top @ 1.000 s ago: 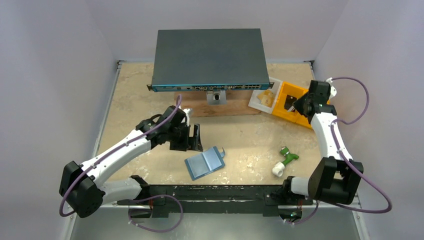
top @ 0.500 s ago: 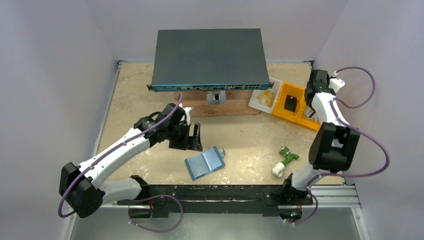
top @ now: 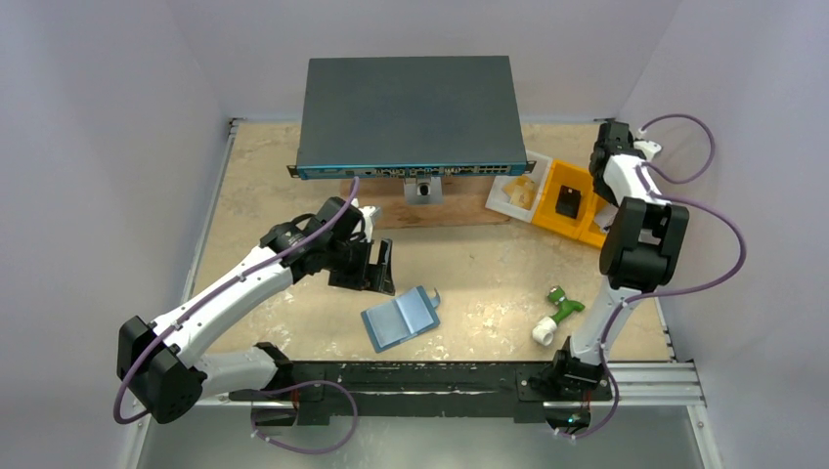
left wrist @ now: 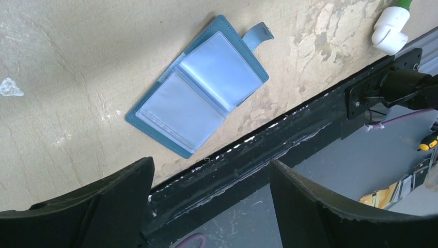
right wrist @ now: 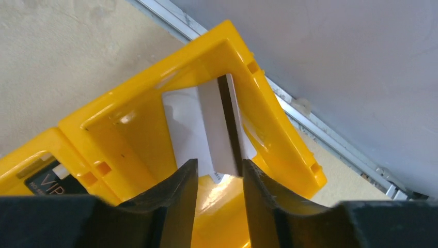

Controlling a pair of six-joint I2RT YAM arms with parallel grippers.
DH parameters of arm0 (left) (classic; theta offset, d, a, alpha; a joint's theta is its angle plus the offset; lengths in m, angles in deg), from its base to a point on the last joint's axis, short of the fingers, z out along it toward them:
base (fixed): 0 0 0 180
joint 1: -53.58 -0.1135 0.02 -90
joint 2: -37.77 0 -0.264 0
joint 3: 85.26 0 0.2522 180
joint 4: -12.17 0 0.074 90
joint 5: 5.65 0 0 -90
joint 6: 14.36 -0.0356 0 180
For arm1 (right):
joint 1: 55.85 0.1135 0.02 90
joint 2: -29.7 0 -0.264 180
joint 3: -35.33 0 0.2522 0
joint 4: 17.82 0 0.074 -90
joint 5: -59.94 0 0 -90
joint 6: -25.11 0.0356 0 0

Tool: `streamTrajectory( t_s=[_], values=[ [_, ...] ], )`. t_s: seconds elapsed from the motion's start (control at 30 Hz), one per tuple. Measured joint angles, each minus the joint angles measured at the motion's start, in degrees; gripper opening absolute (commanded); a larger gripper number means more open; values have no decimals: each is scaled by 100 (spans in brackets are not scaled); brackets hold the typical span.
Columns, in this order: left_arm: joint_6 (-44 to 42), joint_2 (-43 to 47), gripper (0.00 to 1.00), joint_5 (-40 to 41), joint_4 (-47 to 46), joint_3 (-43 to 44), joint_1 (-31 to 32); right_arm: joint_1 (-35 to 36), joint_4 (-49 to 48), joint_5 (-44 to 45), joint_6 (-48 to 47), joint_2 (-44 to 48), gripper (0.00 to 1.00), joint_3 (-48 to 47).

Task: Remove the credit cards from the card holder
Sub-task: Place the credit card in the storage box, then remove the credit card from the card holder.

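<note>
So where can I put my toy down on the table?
Bare table left of the grey box, and the middle patch between the wooden board, card holder and green fitting. Crowded at the far right: yellow bins and right gripper.

Bare table (top: 469, 264) lies right & rear of the open card holder (top: 399, 319), free from above; left gripper (left wrist: 210, 168), jaws wide, hangs just beside its far-left corner; black rail (top: 411, 374) runs near its front edge; green-white fitting (top: 555, 315) well apart to the right; dark grey box (top: 406, 112) blocks the back; right gripper (right wrist: 219, 164) is over a yellow bin (right wrist: 129, 129) compartment, walls close both sides, cards (right wrist: 212, 129) lying below its tips
</note>
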Motion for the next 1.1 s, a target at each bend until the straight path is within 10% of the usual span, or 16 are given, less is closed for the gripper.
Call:
streamTrajectory(
  t_s=[0.3, 1.1],
  values=[
    [4, -2, 82, 13, 2, 0, 0, 24, 188, -415, -181, 356, 87, -140],
    [205, -2, 82, 407, -129, -153, -2, 1945, 98, -1982, 85, 4843, 99, 2789]
  ],
)
